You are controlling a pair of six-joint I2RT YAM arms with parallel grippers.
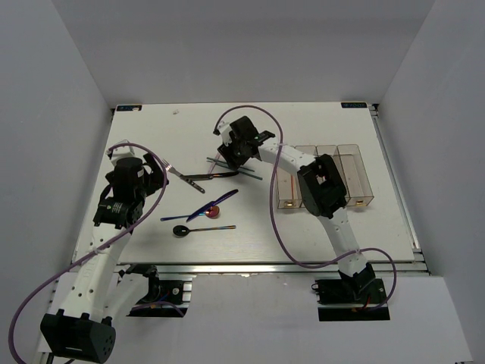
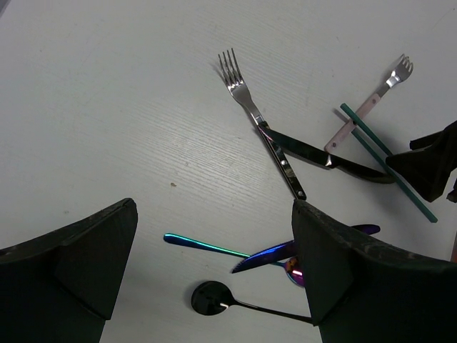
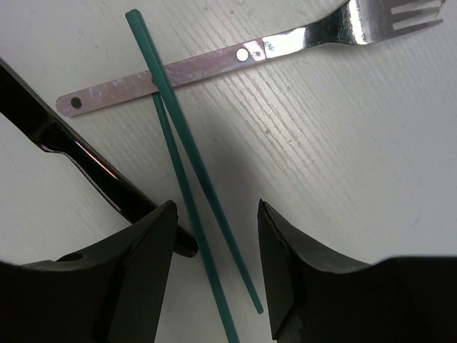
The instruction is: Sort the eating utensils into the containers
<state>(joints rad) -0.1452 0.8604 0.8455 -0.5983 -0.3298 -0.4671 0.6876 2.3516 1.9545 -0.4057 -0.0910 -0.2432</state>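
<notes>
The loose utensils lie mid-table. A silver fork (image 1: 173, 170) (image 2: 246, 100) crosses a black knife (image 1: 211, 176) (image 2: 321, 153). Two teal chopsticks (image 1: 241, 171) (image 3: 189, 157) cross a pink-handled fork (image 3: 214, 64) (image 2: 364, 114). Nearer lie an iridescent blue knife (image 1: 214, 205) (image 2: 268, 255), a red-bowled spoon (image 1: 212, 211) and a black-bowled spoon (image 1: 182, 230) (image 2: 207, 296). My right gripper (image 1: 233, 155) (image 3: 216, 207) is open, with the chopsticks between its fingers. My left gripper (image 1: 151, 173) (image 2: 214, 207) is open and empty above the table, left of the fork. The clear containers (image 1: 356, 178) stand at the right.
My right arm's forearm (image 1: 322, 189) reaches over the row of bins and hides part of them. Something thin and orange shows in the leftmost bin (image 1: 292, 186). White walls close in the table at the left, right and back.
</notes>
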